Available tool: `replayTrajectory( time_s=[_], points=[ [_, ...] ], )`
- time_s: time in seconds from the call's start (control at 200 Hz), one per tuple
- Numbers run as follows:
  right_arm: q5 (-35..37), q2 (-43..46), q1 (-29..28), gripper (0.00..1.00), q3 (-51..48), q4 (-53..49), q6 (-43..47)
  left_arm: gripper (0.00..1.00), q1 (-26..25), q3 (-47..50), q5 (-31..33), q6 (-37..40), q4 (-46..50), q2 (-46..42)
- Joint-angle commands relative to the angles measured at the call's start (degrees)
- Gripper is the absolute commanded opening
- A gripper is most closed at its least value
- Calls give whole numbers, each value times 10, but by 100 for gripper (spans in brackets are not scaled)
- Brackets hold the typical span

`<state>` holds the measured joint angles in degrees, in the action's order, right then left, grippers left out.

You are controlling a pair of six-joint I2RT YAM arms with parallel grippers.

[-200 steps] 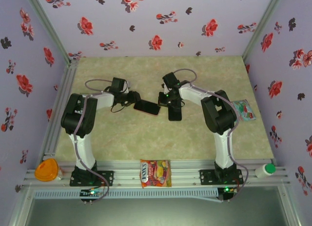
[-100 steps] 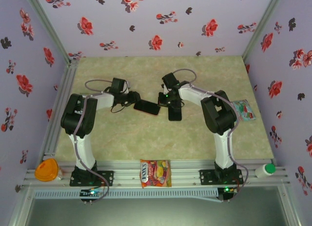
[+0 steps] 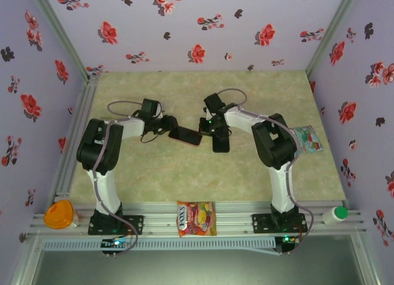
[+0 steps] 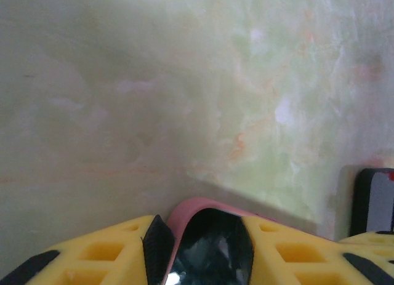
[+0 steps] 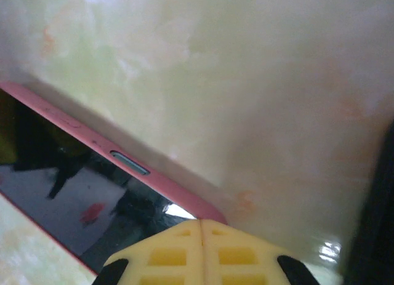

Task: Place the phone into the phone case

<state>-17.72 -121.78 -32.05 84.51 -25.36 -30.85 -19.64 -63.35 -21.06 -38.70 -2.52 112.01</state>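
Note:
The phone (image 3: pixel 184 136), black and glossy, lies in the pink phone case (image 5: pixel 161 188) at the middle of the table. My left gripper (image 3: pixel 169 130) is part open around the left end of the cased phone. In the left wrist view the pink rim (image 4: pixel 184 212) and dark screen (image 4: pixel 212 245) sit between the yellow fingers (image 4: pixel 108 254). My right gripper (image 3: pixel 205 130) is shut, its joined fingertips (image 5: pixel 184 236) resting over the right corner of the phone, where the pink rim curves round.
A flat black object (image 3: pixel 220 143) lies just right of the phone, under the right wrist. A patterned packet (image 3: pixel 308 139) lies at the right wall. On the front rail are a candy bag (image 3: pixel 196 218), an orange lid (image 3: pixel 58 213) and a white bottle (image 3: pixel 336 215).
The right arm has barely moved. The left gripper and the phone have stayed in place.

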Motion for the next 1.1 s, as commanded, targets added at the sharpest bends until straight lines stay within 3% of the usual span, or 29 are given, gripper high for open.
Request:
replayTrajectory(
  time_s=[0.0, 0.34, 0.595, 0.74, 0.955, 1.095],
  points=[
    [36, -109, -30, 0, -59, -45, -12, 41, -14, 5, -9, -9, 6, -9],
    [16, -89, -34, 0, -85, -17, -35, 41, -18, -1, -6, -9, 11, -3],
    [3, -16, -34, 0, -155, 59, -91, 41, -21, -17, -3, -7, 8, 3],
    [4, 23, -34, 0, -154, 67, -87, 41, -20, -4, 33, -7, 9, -28],
    [-42, 48, -27, 22, -83, 49, -46, 40, -12, 61, 99, -33, -6, -122],
    [-66, 58, -25, 25, -34, 37, -19, 40, -10, 114, 109, -50, -6, -187]
  ],
)
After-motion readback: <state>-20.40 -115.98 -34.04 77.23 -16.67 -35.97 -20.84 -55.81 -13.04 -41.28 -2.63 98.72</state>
